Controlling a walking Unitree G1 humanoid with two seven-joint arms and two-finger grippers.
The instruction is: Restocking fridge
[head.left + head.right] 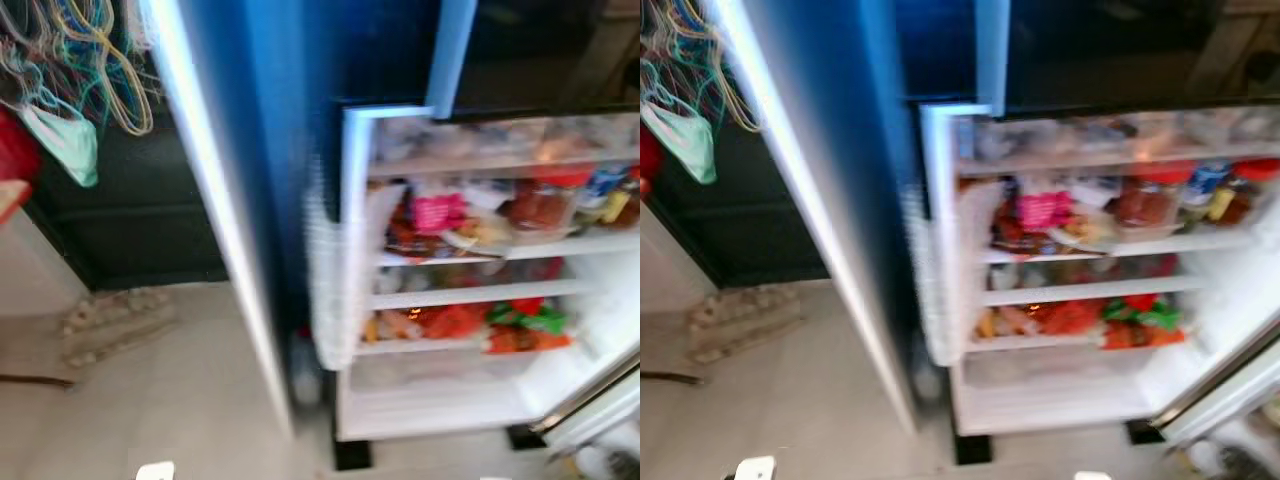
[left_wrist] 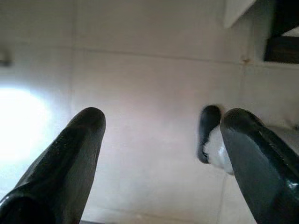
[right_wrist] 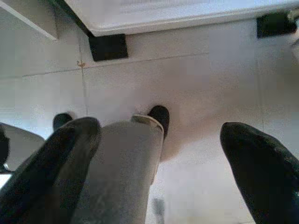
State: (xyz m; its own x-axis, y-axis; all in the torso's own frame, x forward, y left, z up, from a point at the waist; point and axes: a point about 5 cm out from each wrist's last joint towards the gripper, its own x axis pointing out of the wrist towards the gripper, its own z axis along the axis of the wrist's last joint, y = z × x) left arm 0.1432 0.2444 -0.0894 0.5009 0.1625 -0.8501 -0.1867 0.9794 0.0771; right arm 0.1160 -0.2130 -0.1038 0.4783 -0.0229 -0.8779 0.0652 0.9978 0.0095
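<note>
The fridge stands open in front of me, blurred in both eye views. Its white shelves are packed: a pink packet and a red-lidded jar on an upper shelf, red and green packets lower down, and a bare bottom shelf. A blue partition stands to the left of the fridge. My left gripper hangs open over the pale floor tiles with nothing between its fingers. My right gripper is also open and empty, above the floor near the fridge's base and my own grey leg.
Wire hangers and a green cloth hang at the upper left above a dark cabinet. A beige mat lies on the floor left of the partition. The fridge door's edge juts out at the lower right.
</note>
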